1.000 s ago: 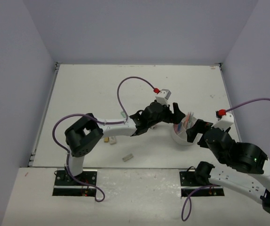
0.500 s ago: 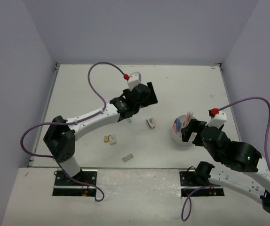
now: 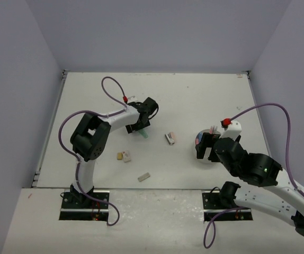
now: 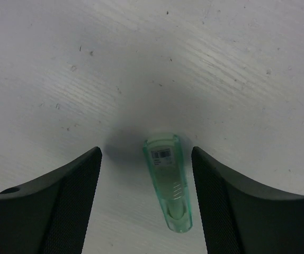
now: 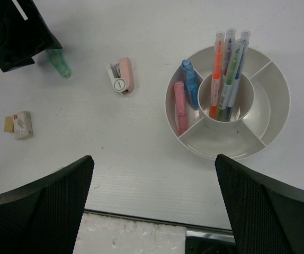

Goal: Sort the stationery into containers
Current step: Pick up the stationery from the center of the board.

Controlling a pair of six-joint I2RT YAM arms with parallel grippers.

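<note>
A clear green finger-sized piece [image 4: 168,182] lies flat on the table between the spread fingers of my open, empty left gripper [image 4: 145,154]. From above, the left gripper [image 3: 143,123] sits just over this green piece [image 3: 143,134]. The round white divided organizer [image 5: 231,138] holds several pens [image 5: 227,69] upright in its middle, and a pink piece [image 5: 180,106] and a blue piece [image 5: 189,83] in a side compartment. My right gripper [image 5: 153,159] is open and empty, high above the table near the organizer [image 3: 206,160], which it mostly hides from above.
A pink and white stapler-like piece [image 5: 121,76] lies between the green piece [image 5: 58,62] and the organizer. Tan and white small blocks [image 3: 124,156] and a grey block [image 3: 144,177] lie nearer the table's front edge. Walls enclose three sides.
My left arm has swung from beside the organizer to the left and come down over the green piece. My right arm has shifted left above the organizer.
</note>
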